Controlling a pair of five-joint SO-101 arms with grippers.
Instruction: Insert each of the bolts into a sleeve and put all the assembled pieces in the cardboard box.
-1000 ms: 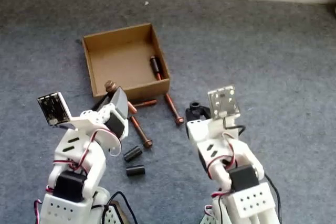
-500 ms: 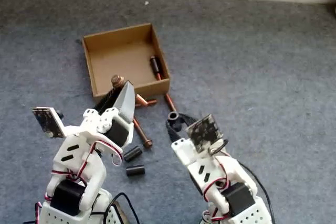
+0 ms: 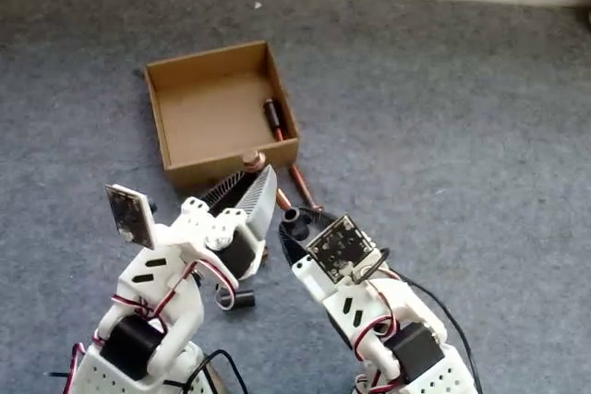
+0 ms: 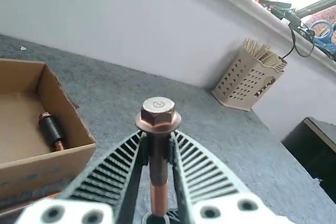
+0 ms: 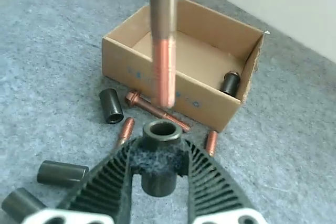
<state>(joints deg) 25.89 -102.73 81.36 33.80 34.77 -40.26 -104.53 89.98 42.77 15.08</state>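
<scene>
**Two arms, both loaded**

High view: arms lean toward the cardboard box [image 3: 208, 54], one assembled piece [image 3: 273, 117] inside. Left wrist view: left gripper [image 4: 157, 139] clamps a bolt [image 4: 158, 118], head up. Right wrist view: right gripper [image 5: 159, 153] grips a sleeve [image 5: 159, 177] under that bolt's tip; spare sleeves [image 5: 111, 106] lie nearby.

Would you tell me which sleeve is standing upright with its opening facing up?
The sleeve in the right gripper: its bore faces up, while the loose sleeves lie on their sides on the carpet.
</scene>
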